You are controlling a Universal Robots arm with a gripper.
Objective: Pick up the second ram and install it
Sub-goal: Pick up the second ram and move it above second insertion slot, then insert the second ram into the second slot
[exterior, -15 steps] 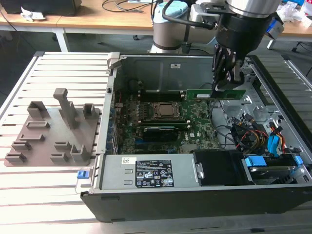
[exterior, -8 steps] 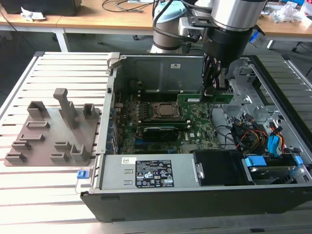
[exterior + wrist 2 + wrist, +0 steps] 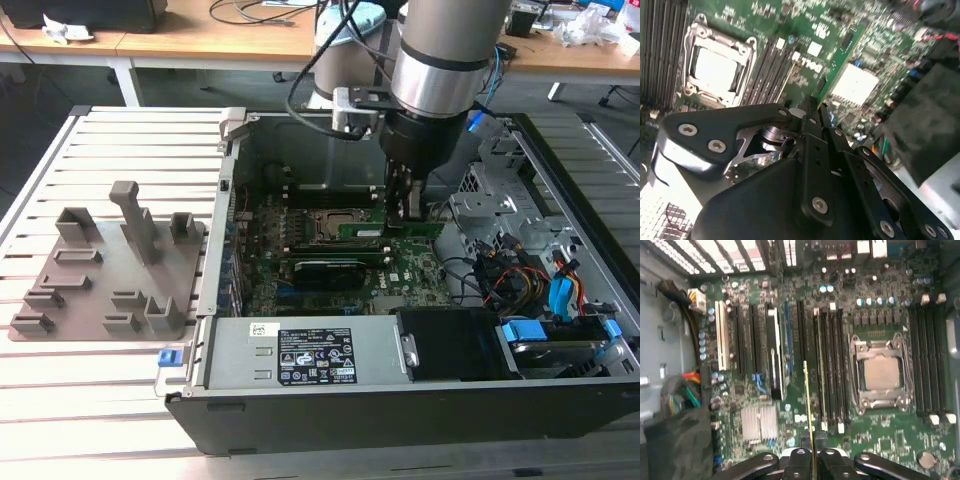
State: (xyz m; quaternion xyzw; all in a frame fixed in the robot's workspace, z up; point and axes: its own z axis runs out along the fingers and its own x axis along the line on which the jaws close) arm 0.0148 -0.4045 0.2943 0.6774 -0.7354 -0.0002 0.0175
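Note:
My gripper [image 3: 405,212] is down inside the open computer case, shut on the second ram [image 3: 392,229], a thin green stick held on its long edge above the motherboard [image 3: 420,270]. In the first wrist view the ram [image 3: 808,405] appears edge-on as a narrow yellow-green line running out from the gripper [image 3: 811,454]. It lies beside the black memory slots [image 3: 832,370], on their side away from the CPU socket [image 3: 880,375]. The second wrist view has the ram [image 3: 840,62] reaching out from the gripper [image 3: 815,109] over the board. I cannot tell whether it touches a slot.
A grey fixture plate [image 3: 100,265] with upright blocks lies on the slatted table at the exterior view's left. The power supply [image 3: 300,355] lines the case's near side. Drive bays and coloured cables [image 3: 530,275] crowd the exterior view's right. A silver heat sink [image 3: 759,424] sits on the board.

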